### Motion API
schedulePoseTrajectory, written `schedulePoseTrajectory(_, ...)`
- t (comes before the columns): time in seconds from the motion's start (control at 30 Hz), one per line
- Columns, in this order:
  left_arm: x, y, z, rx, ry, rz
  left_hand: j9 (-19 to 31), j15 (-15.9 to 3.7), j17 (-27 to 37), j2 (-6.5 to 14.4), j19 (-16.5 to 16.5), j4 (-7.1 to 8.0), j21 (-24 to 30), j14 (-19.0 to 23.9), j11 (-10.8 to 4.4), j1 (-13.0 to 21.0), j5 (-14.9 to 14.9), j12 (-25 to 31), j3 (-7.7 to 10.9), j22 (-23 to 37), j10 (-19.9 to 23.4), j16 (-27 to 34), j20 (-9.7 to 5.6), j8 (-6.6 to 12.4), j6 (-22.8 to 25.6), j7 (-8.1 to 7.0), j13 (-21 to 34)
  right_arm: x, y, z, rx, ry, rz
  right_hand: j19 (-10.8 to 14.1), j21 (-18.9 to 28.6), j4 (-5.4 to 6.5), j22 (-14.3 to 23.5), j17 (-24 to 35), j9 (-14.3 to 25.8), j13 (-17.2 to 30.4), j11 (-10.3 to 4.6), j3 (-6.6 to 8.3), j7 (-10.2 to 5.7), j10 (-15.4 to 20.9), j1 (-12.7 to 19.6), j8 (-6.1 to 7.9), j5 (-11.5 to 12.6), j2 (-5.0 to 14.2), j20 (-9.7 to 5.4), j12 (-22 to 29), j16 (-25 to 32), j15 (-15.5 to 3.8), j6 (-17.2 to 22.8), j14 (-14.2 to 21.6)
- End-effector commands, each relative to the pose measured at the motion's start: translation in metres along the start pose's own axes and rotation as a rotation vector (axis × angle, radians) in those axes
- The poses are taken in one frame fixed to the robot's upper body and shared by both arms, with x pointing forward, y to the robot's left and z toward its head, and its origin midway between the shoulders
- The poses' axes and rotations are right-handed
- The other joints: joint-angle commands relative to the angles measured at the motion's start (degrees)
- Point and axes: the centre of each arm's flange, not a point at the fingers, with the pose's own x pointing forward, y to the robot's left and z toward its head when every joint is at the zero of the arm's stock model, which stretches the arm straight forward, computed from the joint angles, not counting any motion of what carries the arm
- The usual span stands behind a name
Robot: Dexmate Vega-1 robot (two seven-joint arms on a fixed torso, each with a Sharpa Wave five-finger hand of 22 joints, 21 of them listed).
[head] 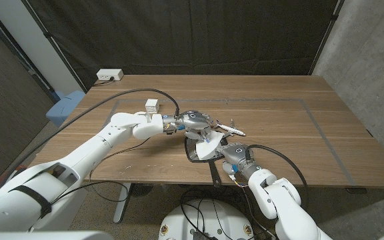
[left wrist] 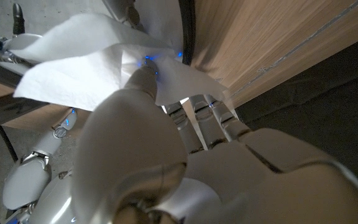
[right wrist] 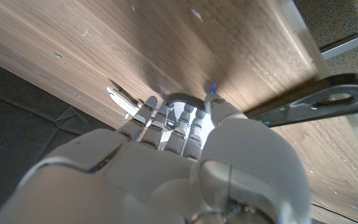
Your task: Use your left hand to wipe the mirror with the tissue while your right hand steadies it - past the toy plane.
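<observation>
Left hand point(head: 193, 122) pinches the tissue point(head: 207, 148), which we see draped over the mirror point(head: 199, 153) at about five o'clock from that hand, touching the glass. Right hand point(head: 232, 155) closes on the mirror's three o'clock rim. Its handle point(head: 215, 173) points to six o'clock, toward us, so the long axis runs twelve to six. Just beyond, the toy plane point(head: 224, 127) lies nose toward three. We judge the left hand farther, and its wiping strokes should follow that axis.

one mirror point(head: 199, 152); one tissue point(head: 210, 148); one toy plane point(head: 227, 129)
</observation>
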Motion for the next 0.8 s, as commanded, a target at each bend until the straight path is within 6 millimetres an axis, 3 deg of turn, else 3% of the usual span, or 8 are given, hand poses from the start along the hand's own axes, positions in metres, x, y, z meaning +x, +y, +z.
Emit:
schedulePoseTrajectory(0.03, 0.001, -0.015, 0.01, 0.02, -0.012, -0.117, 0.1, -9.41, 0.2, -0.1, 0.2, 0.19, 0.4, -0.3, -1.33, -0.2, 0.3, -0.3, -0.2, 0.0, 1.9, -0.1, -1.52, -0.09, 0.4, -0.29, 0.1, -0.003, 0.0, 0.0, -0.001, -0.004, -0.005, 0.2, 0.5, 0.14, 0.3, 0.1, 0.2, 0.3, -0.06, 0.56, -0.15, 0.3, -0.6, 0.2, 0.1, 0.09, -0.18, 0.2, 0.3, -0.06, 0.5, 0.3)
schedulePoseTrajectory(0.4, -0.012, 0.012, 0.017, -0.046, -0.038, -0.28, 0.2, -9.45, 0.5, 0.0, -0.1, 0.26, 0.4, -0.2, -1.24, -0.2, 0.3, -0.7, -0.2, 0.0, 1.9, 0.0, -1.46, -0.44, 0.5, -0.08, 0.2, 0.0, 0.001, -0.001, -0.008, -0.001, -0.006, 0.0, 0.6, 0.02, 0.3, 0.1, 0.2, 0.3, 0.15, 0.82, -0.15, 0.2, -0.7, 0.16, 0.1, 0.04, -0.07, 0.2, 0.2, -0.06, 0.4, 0.2)
schedulePoseTrajectory(0.8, -0.021, 0.034, 0.033, -0.082, -0.108, -0.445, 0.2, -9.49, 0.8, 0.2, -0.3, 0.25, 0.5, 0.4, -1.22, -0.1, 0.3, -1.1, -0.18, 0.0, 1.8, 0.1, -1.2, -0.94, 0.3, 0.45, 0.4, 0.001, 0.001, -0.002, -0.011, 0.003, -0.005, 0.0, 0.7, -0.09, 0.2, 0.1, 0.2, 0.3, -0.57, 1.14, -0.15, 0.2, -0.8, 0.12, 0.1, 0.03, -0.07, 0.1, 0.2, -0.08, 0.4, 0.2)
